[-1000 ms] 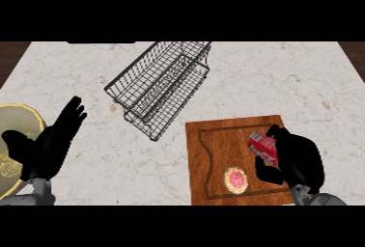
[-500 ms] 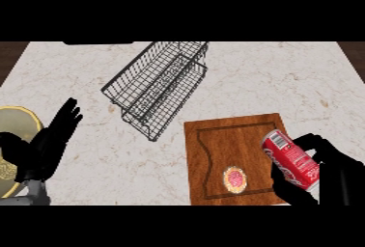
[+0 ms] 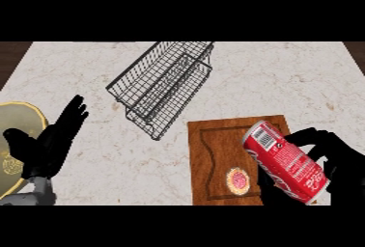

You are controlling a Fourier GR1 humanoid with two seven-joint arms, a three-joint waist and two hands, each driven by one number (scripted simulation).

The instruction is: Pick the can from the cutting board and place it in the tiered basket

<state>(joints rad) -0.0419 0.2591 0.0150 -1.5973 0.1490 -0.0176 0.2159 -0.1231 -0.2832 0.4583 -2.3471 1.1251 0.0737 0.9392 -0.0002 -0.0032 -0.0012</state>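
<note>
Marble counter spreads under me, with the wire tiered basket lying toward eleven o'clock of the wooden cutting board. My right hand has its fingers curled round the red soda can, which sits tilted in my grasp over the board's right part, its top pointing to eleven. A small round pastry rests on the board at seven o'clock from the can. My left hand rests open beside a yellow plate at the far left. To do this well, I judge I should carry the can high toward eleven, clear the basket's near rim, then lower it inside before letting go.
</note>
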